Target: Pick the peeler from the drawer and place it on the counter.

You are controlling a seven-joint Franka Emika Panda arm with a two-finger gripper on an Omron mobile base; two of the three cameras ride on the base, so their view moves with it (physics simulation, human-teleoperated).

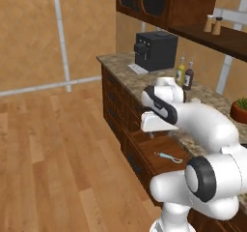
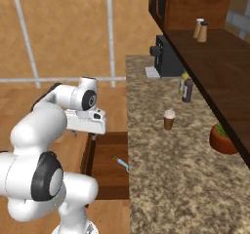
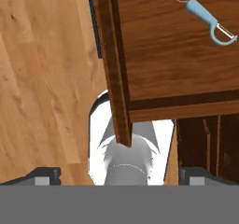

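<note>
1. The drawer [image 3: 172,45] is pulled out from under the table [image 2: 176,169], which leaves its floor open from above. No further pulling looks necessary to me.
2. The peeler [image 3: 205,21] lies flat on the drawer floor, alone, toward the side nearest the table edge. It also shows in the left base view [image 1: 168,156] and the right base view [image 2: 122,164]. The blue handle runs diagonally, with the metal head at one end and the loop at the other.
3. Your tool [image 3: 119,174] hangs above the drawer's front panel, near its handle [image 3: 95,29], well apart from the peeler. The tips stand wide apart with nothing between them.
4. My read: grasp not begun. You need to shift over the drawer, align the tips across the handle, then descend.
5. Risk: a flat slim tool on wood may slide or get missed.
</note>
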